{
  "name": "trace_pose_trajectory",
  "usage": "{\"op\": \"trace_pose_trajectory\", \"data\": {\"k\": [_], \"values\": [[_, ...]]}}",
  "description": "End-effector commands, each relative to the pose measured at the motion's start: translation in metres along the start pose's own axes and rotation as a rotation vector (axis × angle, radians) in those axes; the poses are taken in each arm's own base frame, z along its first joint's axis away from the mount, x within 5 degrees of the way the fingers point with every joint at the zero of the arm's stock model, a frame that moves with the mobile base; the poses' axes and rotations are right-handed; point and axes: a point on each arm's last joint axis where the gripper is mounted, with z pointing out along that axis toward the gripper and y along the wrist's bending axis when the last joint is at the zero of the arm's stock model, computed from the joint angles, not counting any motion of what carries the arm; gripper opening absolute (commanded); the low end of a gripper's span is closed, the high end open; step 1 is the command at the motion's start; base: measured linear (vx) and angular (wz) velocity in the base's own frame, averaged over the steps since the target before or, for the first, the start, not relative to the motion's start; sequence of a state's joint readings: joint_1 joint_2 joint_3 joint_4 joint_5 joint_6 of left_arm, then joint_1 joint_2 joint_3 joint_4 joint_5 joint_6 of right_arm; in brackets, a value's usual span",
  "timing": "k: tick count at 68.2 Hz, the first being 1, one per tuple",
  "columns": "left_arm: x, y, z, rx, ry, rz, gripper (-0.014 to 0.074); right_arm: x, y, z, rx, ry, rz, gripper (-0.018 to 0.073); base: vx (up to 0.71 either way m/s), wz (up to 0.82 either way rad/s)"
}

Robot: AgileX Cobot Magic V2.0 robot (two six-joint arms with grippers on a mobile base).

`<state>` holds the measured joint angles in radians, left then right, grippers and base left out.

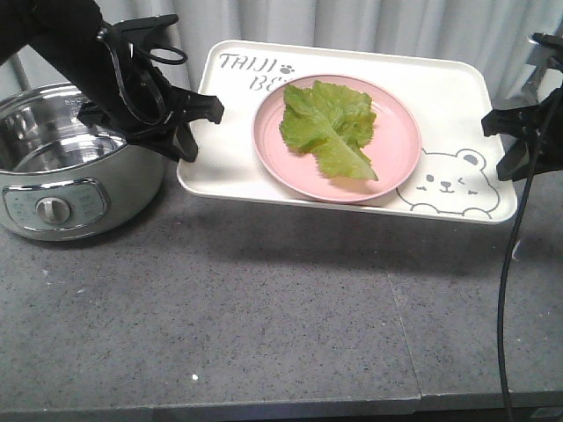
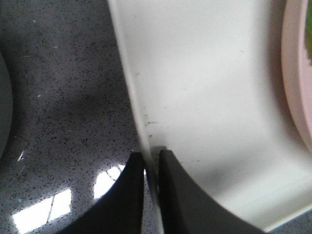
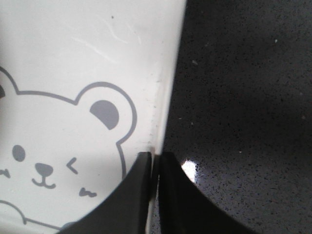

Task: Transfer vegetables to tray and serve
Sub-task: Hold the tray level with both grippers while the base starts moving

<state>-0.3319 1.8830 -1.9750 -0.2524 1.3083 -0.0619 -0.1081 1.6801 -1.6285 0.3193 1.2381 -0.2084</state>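
Left hand [image 2: 151,163] and right hand [image 3: 155,161] each pinched one rim of the tray [image 1: 229,149], left edge and right edge, apparently so that the load would ride level; its shadow on the desk [image 1: 264,299] suggested it was raised. Lettuce leaf [image 1: 327,127] lay on the pink plate [image 1: 400,141], which sat at the tray's centre. Count: two hands, one tray, one plate, one leaf, one steel pot [image 1: 62,167] standing on the desk at left.

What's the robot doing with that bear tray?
The robot holds the tray by both ends. The left pincer is clamped on one rim and the right pincer on the opposite rim. A lettuce leaf lies on the pink plate on the tray, which looks lifted well clear of the table.
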Motion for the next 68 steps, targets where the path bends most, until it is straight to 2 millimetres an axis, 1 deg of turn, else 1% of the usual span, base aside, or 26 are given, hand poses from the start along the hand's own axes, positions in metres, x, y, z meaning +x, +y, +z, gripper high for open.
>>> {"op": "trace_pose_trajectory", "data": {"k": [1, 68], "values": [[-0.0007, -0.0352, -0.0303, 0.186, -0.114, 0.03, -0.0007, 0.0011, 0.0319, -0.0261, -0.166, -0.056, -0.016, -0.0006, 0.0, 0.0], [-0.0007, -0.0352, -0.0303, 0.186, -0.114, 0.03, -0.0006, 0.0011, 0.0319, -0.0261, -0.166, -0.056, -0.016, -0.0006, -0.01, -0.04]]}}
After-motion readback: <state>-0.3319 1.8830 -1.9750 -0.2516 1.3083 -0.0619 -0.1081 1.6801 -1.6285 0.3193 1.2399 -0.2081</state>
